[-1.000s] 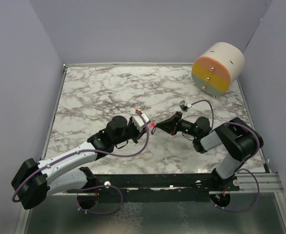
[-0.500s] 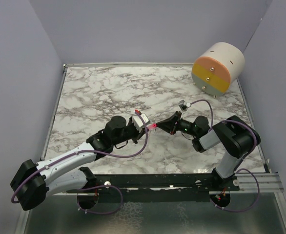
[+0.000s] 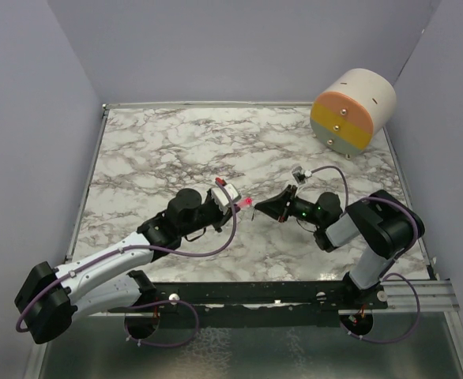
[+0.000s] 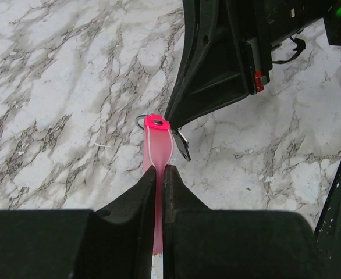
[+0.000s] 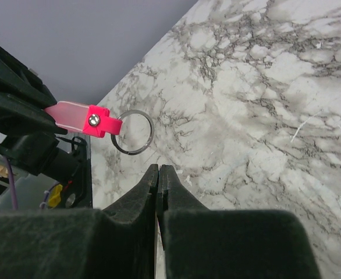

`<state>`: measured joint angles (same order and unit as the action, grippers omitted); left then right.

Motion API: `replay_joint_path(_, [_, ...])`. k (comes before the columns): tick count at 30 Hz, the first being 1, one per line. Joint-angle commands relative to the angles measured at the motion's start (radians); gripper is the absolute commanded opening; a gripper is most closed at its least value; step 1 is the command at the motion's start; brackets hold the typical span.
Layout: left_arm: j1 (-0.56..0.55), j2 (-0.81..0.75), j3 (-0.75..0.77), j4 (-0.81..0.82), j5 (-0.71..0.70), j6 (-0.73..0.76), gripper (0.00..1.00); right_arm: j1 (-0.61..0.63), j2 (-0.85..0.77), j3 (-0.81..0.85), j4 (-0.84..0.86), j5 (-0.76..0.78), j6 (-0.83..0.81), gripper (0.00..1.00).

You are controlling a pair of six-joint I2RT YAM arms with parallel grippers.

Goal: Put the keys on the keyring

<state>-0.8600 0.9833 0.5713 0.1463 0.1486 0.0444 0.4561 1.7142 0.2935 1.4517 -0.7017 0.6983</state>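
Two shut grippers at mid-frame: the left gripper point(image 4: 160, 170) pinches the keyring point(image 4: 159, 148) by its pink strip so its metal ring point(image 5: 152, 131) juts free for the key point(image 4: 182, 146) seemingly nipped by the right gripper point(image 5: 158, 170)

**Table** point(image 3: 176, 150): white marble pattern with grey-brown veining.
**Keyring** point(image 4: 159, 152): translucent pale pink strip. The end cap is bright pink-red with a silver rivet, and the ring is silver-grey metal.
**Key** point(image 4: 182, 145): dark, with a thin silvery edge.
**Left tool** point(image 4: 160, 170), **right tool** point(image 5: 158, 171): matt black.
**Left arm** point(image 3: 113, 264): white and black.
**Cable** point(image 3: 237, 217): purple.
**Right arm** point(image 3: 378, 229): black and grey, with a small green light.
**Drum** point(image 3: 354, 110): cream shell. The face is banded peach-orange, yellow and grey-green.
**Walls** point(image 3: 239, 47): plain lavender-grey.
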Motion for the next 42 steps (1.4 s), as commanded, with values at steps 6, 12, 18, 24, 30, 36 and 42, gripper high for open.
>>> replay_joint_path(6, [-0.007,-0.036,-0.029,0.060,-0.001,0.006,0.00,-0.012,-0.015,-0.048,0.320,0.105,0.169,0.01])
replay_joint_path(12, [-0.007,-0.033,-0.037,0.087,0.027,0.021,0.00,-0.011,-0.059,-0.052,0.320,0.141,0.218,0.01])
replay_joint_path(18, [-0.005,0.001,-0.026,0.116,0.060,0.036,0.00,-0.012,-0.074,-0.042,0.301,0.153,0.268,0.01])
replay_joint_path(24, [-0.006,0.025,-0.002,0.118,0.061,0.059,0.00,-0.013,-0.092,-0.056,0.309,0.164,0.292,0.01])
replay_joint_path(30, [-0.006,0.031,0.010,0.118,0.050,0.061,0.00,-0.013,-0.154,-0.074,0.256,0.176,0.297,0.01])
replay_joint_path(36, [-0.006,0.026,0.012,0.118,0.040,0.061,0.00,-0.014,-0.220,-0.087,0.174,0.174,0.283,0.01])
replay_joint_path(42, [-0.006,0.023,0.019,0.127,0.049,0.057,0.00,-0.013,-0.207,-0.087,0.176,0.153,0.285,0.01])
